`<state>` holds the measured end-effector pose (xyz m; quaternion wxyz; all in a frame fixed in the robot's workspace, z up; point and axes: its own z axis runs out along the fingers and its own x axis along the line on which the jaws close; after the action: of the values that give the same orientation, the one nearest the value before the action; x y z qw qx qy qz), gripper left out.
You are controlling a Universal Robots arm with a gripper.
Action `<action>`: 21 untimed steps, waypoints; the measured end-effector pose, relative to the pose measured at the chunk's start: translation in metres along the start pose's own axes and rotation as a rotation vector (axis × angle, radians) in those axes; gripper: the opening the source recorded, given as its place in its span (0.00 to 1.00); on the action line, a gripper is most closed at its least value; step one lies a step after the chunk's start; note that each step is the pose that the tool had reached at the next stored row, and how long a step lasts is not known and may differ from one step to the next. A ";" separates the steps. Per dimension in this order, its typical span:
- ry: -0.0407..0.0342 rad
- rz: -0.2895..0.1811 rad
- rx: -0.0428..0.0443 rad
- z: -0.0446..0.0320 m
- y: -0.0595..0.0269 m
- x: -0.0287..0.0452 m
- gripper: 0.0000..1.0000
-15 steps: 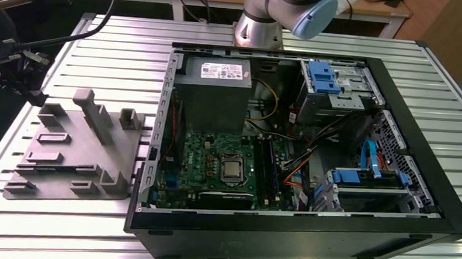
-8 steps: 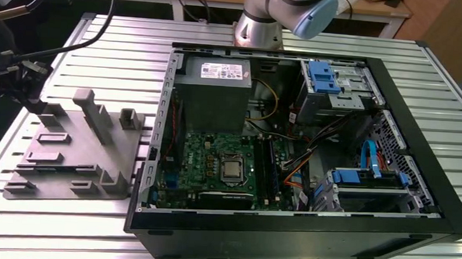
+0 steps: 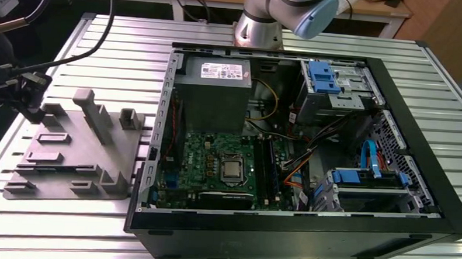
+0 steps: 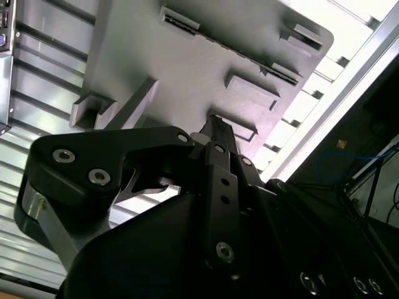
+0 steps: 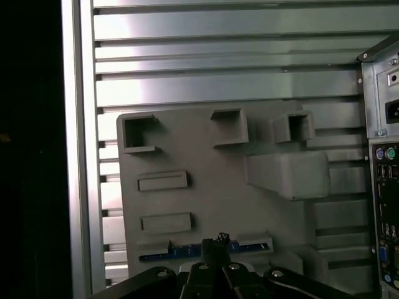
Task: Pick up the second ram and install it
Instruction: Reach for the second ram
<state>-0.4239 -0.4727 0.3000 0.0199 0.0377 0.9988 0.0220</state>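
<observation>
The second ram [image 5: 181, 252] shows as a thin blue-green strip standing on edge in a slot along one edge of the grey tray [image 5: 206, 187]. My gripper [image 5: 216, 240] hangs above the middle of that strip, its dark fingertips pressed together with nothing between them. In the exterior view the gripper [image 3: 31, 110] sits high over the tray [image 3: 70, 157] at the exterior view's left. The second wrist view shows the fingers [image 4: 215, 149] shut, pointing down at the tray [image 4: 187, 68]. The motherboard's long black slots [image 3: 265, 166] lie inside the open computer case.
The open computer case [image 3: 289, 225] stands to the exterior view's right of the tray, its port panel [image 5: 386, 205] close to the tray's edge. A tall fin [image 3: 91, 117] and several upright blocks rise from the tray. The ribbed metal table [image 3: 125, 37] runs under everything.
</observation>
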 end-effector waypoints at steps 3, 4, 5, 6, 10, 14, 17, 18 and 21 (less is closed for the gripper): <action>0.0001 0.000 0.0000 0.0033 -0.0031 0.0004 0.07; 0.0001 0.000 0.0000 0.0044 -0.0041 0.0005 0.07; 0.0001 0.000 0.0000 0.0055 -0.0050 0.0007 0.07; 0.0000 0.000 0.0000 0.0066 -0.0058 0.0008 0.07; -0.0001 0.000 -0.0001 0.0096 -0.0080 0.0011 0.07; 0.0001 0.000 0.0001 0.0097 -0.0082 0.0011 0.07; 0.0001 0.000 0.0001 0.0098 -0.0083 0.0011 0.07; 0.0000 0.000 -0.0001 0.0099 -0.0087 0.0011 0.07; 0.0001 0.000 0.0000 0.0099 -0.0106 0.0010 0.07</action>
<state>-0.4253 -0.4828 0.2896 0.0199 0.0377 0.9988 0.0220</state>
